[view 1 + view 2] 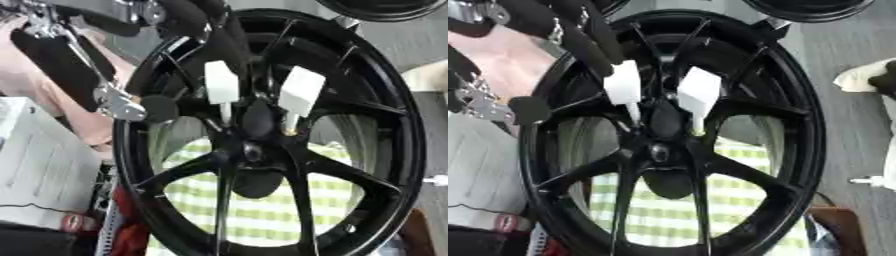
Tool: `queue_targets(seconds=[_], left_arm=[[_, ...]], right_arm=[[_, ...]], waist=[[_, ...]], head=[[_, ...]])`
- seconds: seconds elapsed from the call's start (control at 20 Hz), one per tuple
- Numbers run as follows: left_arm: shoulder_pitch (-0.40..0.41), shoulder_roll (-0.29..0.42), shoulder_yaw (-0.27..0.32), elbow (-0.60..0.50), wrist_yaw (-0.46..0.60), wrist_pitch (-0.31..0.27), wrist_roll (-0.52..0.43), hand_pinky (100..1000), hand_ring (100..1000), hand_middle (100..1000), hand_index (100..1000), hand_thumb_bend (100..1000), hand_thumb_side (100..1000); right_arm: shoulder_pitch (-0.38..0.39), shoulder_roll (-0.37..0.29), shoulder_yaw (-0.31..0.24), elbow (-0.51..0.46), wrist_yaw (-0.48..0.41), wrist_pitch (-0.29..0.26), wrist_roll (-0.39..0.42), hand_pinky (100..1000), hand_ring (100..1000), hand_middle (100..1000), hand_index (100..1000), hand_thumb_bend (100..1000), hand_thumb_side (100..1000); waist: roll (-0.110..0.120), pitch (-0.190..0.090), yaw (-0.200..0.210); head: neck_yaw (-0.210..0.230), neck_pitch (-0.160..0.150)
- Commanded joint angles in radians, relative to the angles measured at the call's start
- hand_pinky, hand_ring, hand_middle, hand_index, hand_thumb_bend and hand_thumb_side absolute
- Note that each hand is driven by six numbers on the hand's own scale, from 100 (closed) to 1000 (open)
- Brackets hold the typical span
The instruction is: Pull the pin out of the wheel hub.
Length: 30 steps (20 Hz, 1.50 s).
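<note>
Across nearly the whole view stands the big glossy black alloy wheel (271, 135), its thin spokes running out from a dark hub (254, 150) at the centre to the rim. From that hub, just above its middle, I see two pins sticking out toward me: the left white block-headed pin (221, 85) and the right white block-headed pin (301, 92), each a pale rectangular head on a slim stem, side by side and tilted slightly apart, both stems seated in the hub. My left hand (579, 35), black with silver joints, comes in from the upper left; in the right eye view its dark fingers (601, 47) appear at the top of the left pin's head, but I cannot tell whether they are touching it or are clear of it. A round black pad on a silver linkage (144, 107) hangs at the wheel's left rim, apart from the pins. Through the lower spoke gaps I see a green-and-white checked cloth (262, 210). Beside the wheel's left edge sits a white box-like object (39, 160).
</note>
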Motion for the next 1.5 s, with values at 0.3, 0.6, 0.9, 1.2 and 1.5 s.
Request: queue_targets(seconds=[0.3, 0.6, 0.9, 1.2, 1.5], left_arm=[[-0.024, -0.015, -0.011, 0.056, -0.07, -0.11, -0.076, 899, 893, 835, 878, 249, 100], [-0.015, -0.023, -0.028, 0.086, -0.102, -0.142, -0.076, 888, 885, 831, 872, 229, 100], [-0.005, -0.026, -0.038, 0.105, -0.122, -0.164, -0.076, 881, 883, 834, 869, 233, 100], [0.005, -0.027, -0.042, 0.118, -0.149, -0.184, -0.076, 876, 884, 839, 869, 246, 100], [-0.003, -0.041, -0.035, 0.128, -0.154, -0.198, -0.076, 872, 882, 850, 875, 258, 100]], right_arm=[[-0.011, -0.004, -0.002, -0.017, 0.002, 0.0, 0.008, 899, 738, 566, 673, 262, 374], [-0.014, 0.0, -0.002, -0.018, 0.002, -0.001, 0.011, 900, 738, 566, 673, 261, 376], [-0.016, 0.004, -0.001, -0.019, 0.002, -0.001, 0.012, 900, 738, 566, 673, 260, 378], [-0.018, 0.007, -0.001, -0.019, 0.002, -0.001, 0.013, 901, 738, 566, 673, 260, 379], [-0.018, 0.01, 0.001, -0.019, 0.001, 0.0, 0.016, 901, 737, 566, 673, 261, 380]], waist=[[-0.003, -0.003, -0.012], [-0.006, 0.008, -0.019], [-0.01, 0.018, -0.022], [-0.012, 0.023, -0.025], [-0.014, 0.027, -0.027]], head=[[0.016, -0.017], [0.025, -0.02], [0.031, -0.023], [0.035, -0.025], [0.04, -0.03]])
